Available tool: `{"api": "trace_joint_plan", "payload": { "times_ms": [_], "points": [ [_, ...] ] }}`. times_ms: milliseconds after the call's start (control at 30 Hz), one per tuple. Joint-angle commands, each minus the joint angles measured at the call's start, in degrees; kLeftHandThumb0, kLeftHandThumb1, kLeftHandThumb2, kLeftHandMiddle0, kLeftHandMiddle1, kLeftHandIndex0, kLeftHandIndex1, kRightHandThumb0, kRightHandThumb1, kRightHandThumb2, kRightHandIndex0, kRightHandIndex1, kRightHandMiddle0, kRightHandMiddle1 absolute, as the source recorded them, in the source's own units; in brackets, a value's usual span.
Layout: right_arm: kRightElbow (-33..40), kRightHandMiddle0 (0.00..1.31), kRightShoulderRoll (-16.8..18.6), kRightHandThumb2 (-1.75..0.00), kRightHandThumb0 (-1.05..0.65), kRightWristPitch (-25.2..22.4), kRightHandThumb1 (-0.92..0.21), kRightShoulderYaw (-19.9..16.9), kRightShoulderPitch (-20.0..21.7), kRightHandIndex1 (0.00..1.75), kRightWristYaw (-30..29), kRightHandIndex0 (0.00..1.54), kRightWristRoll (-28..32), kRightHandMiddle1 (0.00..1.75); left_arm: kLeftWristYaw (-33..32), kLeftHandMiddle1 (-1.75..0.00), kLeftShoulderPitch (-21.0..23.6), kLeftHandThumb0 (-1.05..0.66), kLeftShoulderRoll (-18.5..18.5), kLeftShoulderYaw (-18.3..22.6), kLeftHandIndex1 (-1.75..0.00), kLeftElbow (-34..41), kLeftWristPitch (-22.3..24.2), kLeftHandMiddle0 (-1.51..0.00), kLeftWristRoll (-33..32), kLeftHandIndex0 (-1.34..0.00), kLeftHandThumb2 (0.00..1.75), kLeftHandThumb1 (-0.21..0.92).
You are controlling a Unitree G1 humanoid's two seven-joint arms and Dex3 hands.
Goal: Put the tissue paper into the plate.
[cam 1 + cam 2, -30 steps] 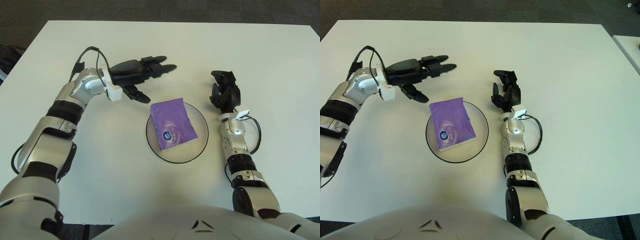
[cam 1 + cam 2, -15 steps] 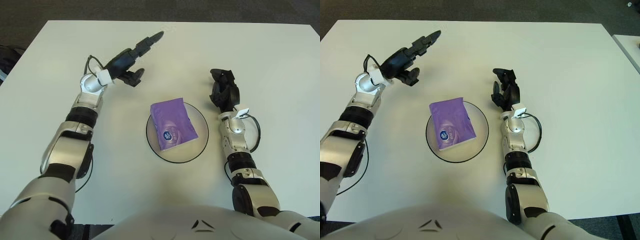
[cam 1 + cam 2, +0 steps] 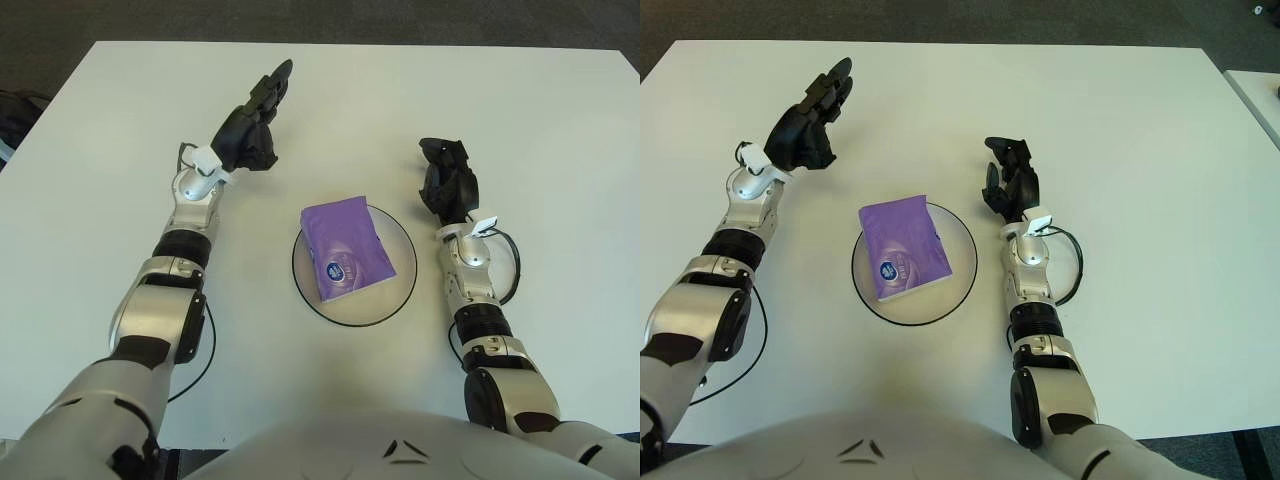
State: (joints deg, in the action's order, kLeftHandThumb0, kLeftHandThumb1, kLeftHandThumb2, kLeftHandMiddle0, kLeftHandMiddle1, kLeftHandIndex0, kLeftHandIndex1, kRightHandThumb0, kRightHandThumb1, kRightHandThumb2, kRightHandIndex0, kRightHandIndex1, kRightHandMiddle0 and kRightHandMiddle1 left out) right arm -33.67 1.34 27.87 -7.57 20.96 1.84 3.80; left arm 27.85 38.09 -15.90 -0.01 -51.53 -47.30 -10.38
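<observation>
A purple tissue pack with a round blue-and-white label lies in the clear glass plate at the middle of the white table. Its far corner sticks out over the plate's far-left rim. My left hand is up and to the left of the plate, well away from the pack, fingers stretched out and holding nothing. My right hand shows just right of the plate with its fingers loosely curled and empty.
The white table spreads wide around the plate. Its far edge meets dark carpet. A thin black cable loops beside my right forearm.
My left hand has drawn back from the pack to the left and swung upright, forearm now pointing away from me. The pack, the plate and my right hand have stayed put.
</observation>
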Motion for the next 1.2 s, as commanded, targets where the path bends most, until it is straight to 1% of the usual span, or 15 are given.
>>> {"api": "trace_joint_plan", "payload": {
  "times_ms": [0,133,300,433,700,933,1167],
  "points": [
    [-8.62,0.13,1.69,-0.64,-0.55,-4.55,-0.92,-0.56,-9.23,0.55,0.21,0.33,1.30,1.09,-1.76,0.00,-2.90,-1.05,1.42,1.15,-0.02,-1.44,1.54,-0.01,1.06,-0.01,1.31,0.92],
    [-8.55,0.14,1.69,-0.63,-0.56,-4.50,-0.92,-0.61,-9.34,0.55,0.16,0.33,1.27,1.10,-3.84,0.00,-2.61,-1.05,2.14,1.56,0.00,-4.07,1.52,0.00,2.43,0.00,1.32,0.92],
    [-8.25,0.14,1.70,-0.63,-0.55,-4.68,-0.91,-0.56,-9.61,0.54,0.09,0.33,1.22,1.10,-5.92,0.00,-3.43,-1.05,2.68,2.20,0.00,-7.40,0.61,0.00,3.78,0.00,1.34,0.92],
    [-8.08,0.14,1.76,-0.63,-0.55,-4.57,-0.90,-0.53,-9.74,0.54,0.02,0.33,1.21,1.09,-10.71,-0.01,-5.31,-1.05,3.60,2.08,0.00,-9.89,-1.11,-0.01,6.53,0.00,1.36,0.92],
    [-7.69,0.14,1.71,-0.64,-0.55,-4.56,-0.90,-0.26,-10.09,0.53,-0.22,0.34,0.81,1.09,-16.59,0.00,-7.23,-1.05,4.90,1.84,0.00,-10.25,-3.43,0.00,9.81,0.00,1.37,0.92],
    [-7.44,0.15,1.79,-0.64,-0.54,-4.58,-0.90,-0.04,-10.28,0.52,-0.66,0.34,0.45,1.09,-18.53,0.00,-8.58,-1.05,5.21,1.99,0.00,-10.26,-4.49,0.00,10.97,0.00,1.34,0.92],
    [-7.37,0.16,1.89,-0.64,-0.54,-4.48,-0.90,0.01,-10.35,0.52,-0.63,0.35,0.54,1.09,-20.44,0.00,-11.07,-1.05,4.94,2.00,0.00,-10.56,-5.26,0.00,12.30,0.00,1.33,0.92]
  ]
}}
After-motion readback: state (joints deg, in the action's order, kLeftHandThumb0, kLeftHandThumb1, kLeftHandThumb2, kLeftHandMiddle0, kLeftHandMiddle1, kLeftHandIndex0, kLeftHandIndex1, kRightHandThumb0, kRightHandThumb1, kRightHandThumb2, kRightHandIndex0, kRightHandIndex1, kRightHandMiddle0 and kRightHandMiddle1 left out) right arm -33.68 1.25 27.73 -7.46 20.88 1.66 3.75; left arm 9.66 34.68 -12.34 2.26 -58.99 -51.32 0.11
